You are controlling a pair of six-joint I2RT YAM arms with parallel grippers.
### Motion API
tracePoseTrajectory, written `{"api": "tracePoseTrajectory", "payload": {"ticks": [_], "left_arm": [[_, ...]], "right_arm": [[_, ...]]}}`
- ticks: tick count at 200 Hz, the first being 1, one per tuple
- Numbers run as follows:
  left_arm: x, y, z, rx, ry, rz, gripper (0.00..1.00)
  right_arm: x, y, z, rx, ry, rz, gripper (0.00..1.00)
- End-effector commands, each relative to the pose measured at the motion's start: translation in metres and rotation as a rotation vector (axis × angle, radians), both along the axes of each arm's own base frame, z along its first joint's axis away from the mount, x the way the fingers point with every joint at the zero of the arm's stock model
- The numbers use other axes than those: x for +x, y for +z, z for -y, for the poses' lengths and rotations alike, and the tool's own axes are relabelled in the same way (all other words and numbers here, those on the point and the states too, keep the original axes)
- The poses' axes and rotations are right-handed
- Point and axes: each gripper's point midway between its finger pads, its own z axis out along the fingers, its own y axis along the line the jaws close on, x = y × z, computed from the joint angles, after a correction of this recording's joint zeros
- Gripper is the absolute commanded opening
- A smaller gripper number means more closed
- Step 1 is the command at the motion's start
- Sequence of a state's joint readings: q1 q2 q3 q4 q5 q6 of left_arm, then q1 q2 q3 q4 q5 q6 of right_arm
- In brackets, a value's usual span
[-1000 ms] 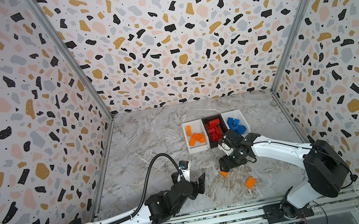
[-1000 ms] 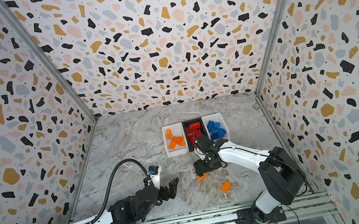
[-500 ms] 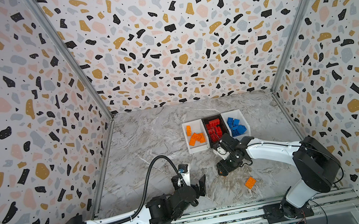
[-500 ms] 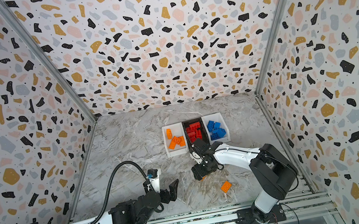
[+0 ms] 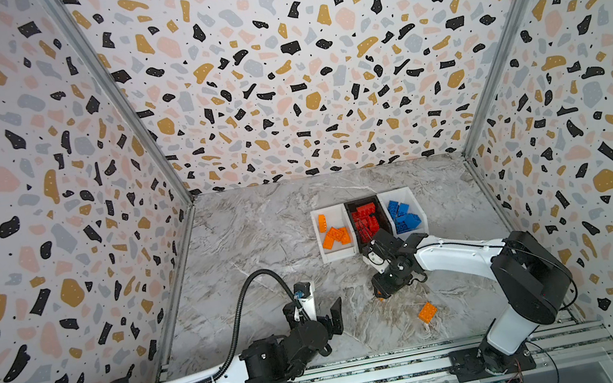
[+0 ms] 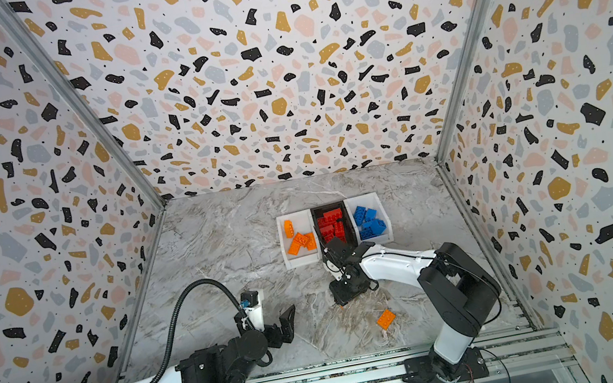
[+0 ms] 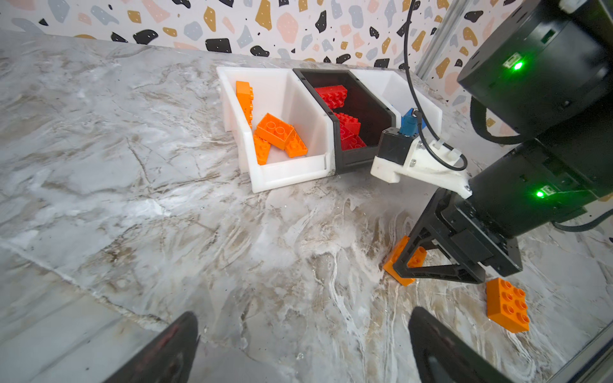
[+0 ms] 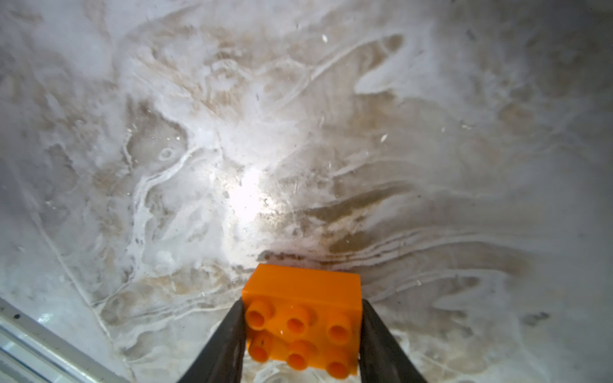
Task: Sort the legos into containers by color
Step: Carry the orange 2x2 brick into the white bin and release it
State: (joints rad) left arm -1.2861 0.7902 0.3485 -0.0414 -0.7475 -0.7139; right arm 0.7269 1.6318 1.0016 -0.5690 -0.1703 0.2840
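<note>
Grey-and-brown marbled tabletop [image 5: 262, 242] is seen as the only support. Three joined bins [image 5: 338, 255], white-black-white, are set on it toward the back right. One orange brick [image 5: 427, 312] is laid studs up near the front edge, well apart from the bins. A second orange brick [image 8: 302, 291] is found between them, resting on the marble

Left white plastic bin [image 7: 288, 172] holds orange studded bricks [image 7: 275, 131], black middle bin [image 7: 351, 162] red bricks [image 7: 331, 96], right white bin [image 5: 412, 198] blue bricks [image 5: 405, 222]. One orange six-stud brick [image 8: 302, 318] is pinched by the right gripper [image 8: 302, 306]; a second orange brick [image 5: 427, 312] lies loose nearby on the desk [image 5: 262, 242].
</note>
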Motion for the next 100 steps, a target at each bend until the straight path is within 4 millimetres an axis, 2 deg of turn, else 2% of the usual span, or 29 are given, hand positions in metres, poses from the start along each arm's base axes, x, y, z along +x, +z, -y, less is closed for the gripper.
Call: {"api": "tracePoseTrajectory", "payload": {"ticks": [1,30,55,74,100], "left_arm": [[0.006,0.011,-0.015,0.025,0.059,0.057,1.0],[0.01,0.03,-0.018,0.03,0.078,0.11,1.0],[0.012,0.041,-0.017,0.043,0.08,0.135,1.0],[0.015,0.046,-0.017,0.061,0.085,0.15,1.0],[0.019,0.052,-0.02,0.088,0.107,0.166,1.0]], "right_arm": [[0.035,0.044,-0.018,0.057,-0.02,0.095,0.43],[0.079,0.082,-0.043,0.113,-0.021,0.166,0.43],[0.117,0.105,-0.068,0.166,-0.02,0.211,0.43],[0.144,0.11,-0.085,0.185,-0.022,0.227,0.43],[0.175,0.105,-0.104,0.2,-0.027,0.221,0.44]]}}
